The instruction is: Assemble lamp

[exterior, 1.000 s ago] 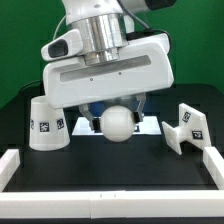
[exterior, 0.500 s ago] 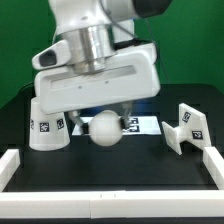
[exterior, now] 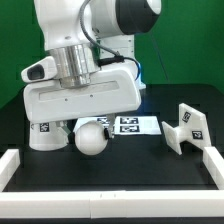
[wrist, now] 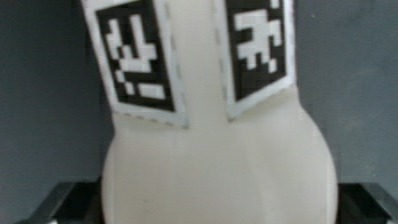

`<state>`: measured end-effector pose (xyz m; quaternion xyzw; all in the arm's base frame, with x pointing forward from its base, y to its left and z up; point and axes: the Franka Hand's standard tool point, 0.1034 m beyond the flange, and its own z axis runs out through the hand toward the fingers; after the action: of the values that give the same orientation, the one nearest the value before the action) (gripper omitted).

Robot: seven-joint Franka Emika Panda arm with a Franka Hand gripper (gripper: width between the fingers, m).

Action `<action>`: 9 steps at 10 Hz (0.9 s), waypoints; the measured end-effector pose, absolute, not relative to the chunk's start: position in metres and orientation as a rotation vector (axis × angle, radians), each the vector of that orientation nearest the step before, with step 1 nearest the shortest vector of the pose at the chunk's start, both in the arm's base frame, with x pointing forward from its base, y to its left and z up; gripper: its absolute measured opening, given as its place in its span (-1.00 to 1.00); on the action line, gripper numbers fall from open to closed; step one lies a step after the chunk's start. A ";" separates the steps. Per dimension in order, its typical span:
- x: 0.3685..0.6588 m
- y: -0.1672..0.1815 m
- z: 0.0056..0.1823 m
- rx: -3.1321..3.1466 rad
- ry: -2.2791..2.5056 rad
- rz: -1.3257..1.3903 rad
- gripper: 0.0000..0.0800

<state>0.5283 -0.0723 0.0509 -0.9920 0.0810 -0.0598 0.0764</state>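
My gripper [exterior: 90, 122] is shut on the white ball bulb [exterior: 92, 137] and holds it low over the black table, just to the right of the white cone shade [exterior: 44, 134] in the exterior view. The gripper's wide hand hides the top of the shade. In the wrist view the bulb [wrist: 214, 170] fills the space between the dark fingers [wrist: 68, 205]. Beyond it runs a narrower white part with two square tags [wrist: 187, 60]; I cannot tell whether it belongs to the bulb. The angular base block [exterior: 186, 128] stands at the exterior view's right.
The marker board [exterior: 138, 125] lies flat behind the bulb. A white rail [exterior: 110, 203] borders the table's front, with side rails running back at both ends. The green wall stands behind.
My gripper has carried the bulb toward the exterior view's left and lower, from over the marker board to beside the shade. The base has not moved.
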 end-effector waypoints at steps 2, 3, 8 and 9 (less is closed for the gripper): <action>0.519 -0.071 0.037 -2.991 0.245 -0.186 0.42; 0.513 -0.070 0.030 -2.991 0.249 -0.165 0.42; 0.516 -0.069 0.026 -2.999 0.245 -0.191 0.42; 0.516 -0.069 0.026 -2.999 0.245 -0.191 0.42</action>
<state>0.5161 -0.0688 0.0259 -0.9927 0.0810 -0.0631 0.0631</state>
